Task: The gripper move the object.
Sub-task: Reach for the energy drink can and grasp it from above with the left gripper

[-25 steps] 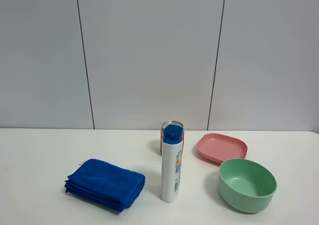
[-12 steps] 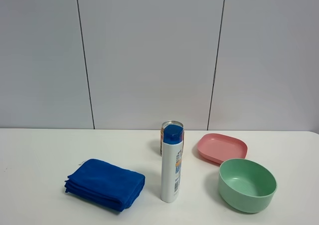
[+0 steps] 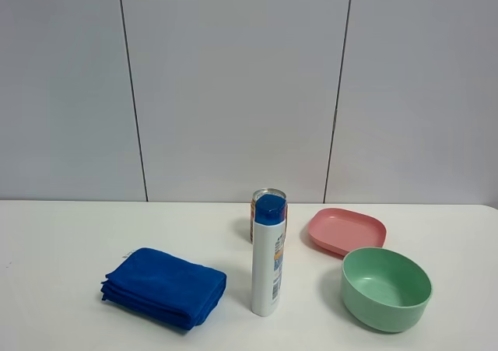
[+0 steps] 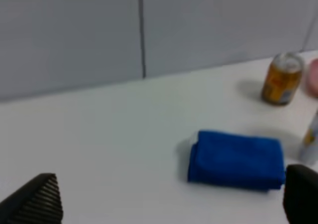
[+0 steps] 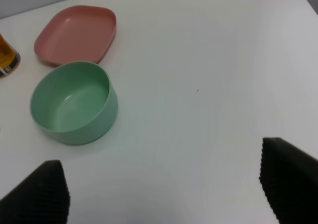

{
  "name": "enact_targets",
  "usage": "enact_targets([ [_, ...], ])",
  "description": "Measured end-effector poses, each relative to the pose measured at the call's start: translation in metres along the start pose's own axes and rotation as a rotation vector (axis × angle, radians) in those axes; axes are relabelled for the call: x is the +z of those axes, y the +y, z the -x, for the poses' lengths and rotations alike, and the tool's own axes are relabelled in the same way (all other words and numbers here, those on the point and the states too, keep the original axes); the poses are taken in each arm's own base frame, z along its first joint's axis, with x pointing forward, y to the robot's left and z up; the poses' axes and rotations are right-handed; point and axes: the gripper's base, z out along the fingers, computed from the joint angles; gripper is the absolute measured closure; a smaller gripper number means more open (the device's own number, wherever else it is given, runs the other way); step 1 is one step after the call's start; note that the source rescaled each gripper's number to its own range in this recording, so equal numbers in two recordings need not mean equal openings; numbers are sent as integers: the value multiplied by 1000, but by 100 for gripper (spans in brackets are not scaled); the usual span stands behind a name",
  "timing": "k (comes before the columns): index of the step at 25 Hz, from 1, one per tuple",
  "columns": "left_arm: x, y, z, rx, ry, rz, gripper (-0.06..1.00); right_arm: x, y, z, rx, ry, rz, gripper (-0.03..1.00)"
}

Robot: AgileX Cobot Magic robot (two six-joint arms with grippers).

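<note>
The small golden-orange metal can [image 4: 282,79] is seen upright just behind the tall white blue-capped bottle [image 3: 268,265], partly hidden by it. Nothing is held: the left gripper [image 4: 169,199] and right gripper [image 5: 164,184] are spread wide, the left one already on the move, the right one still.

A white bench [image 3: 62,242] runs along a pale grey panelled wall [image 3: 233,86]. Near the middle a tall white bottle [image 3: 267,269] with a blue cap stands upright. Directly behind it stands the golden-orange can [image 3: 268,193], mostly hidden by it, with its silver top showing just above the cap. A folded blue cloth [image 3: 163,286] lies to the left of the bottle. To the right sits a pink plate [image 3: 346,230], and just in front of the plate a green bowl [image 3: 381,316], open side up.
</note>
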Motion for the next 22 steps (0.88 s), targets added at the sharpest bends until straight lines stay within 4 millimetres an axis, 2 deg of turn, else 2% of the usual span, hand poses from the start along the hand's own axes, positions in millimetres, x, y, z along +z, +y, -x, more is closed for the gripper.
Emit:
enact_targets([
  [2, 8, -1, 22, 68, -5, -44, 1, 0, 0, 0, 0, 0, 0, -3],
  [4, 24, 0, 41, 122, 30, -86, 1, 0, 0, 0, 0, 0, 0, -3],
  [8, 78, 4, 66, 165, 167, -212, 1, 0, 0, 0, 0, 0, 0, -3],
  [13, 154, 4, 81, 81, 316, -380, 1, 0, 0, 0, 0, 0, 0, -3],
  [18, 213, -27, 77, 147, 412, -523, 1, 0, 0, 0, 0, 0, 0, -3],
  [22, 250, -62, 79, 267, 402, -555, 1, 0, 0, 0, 0, 0, 0, -3],
])
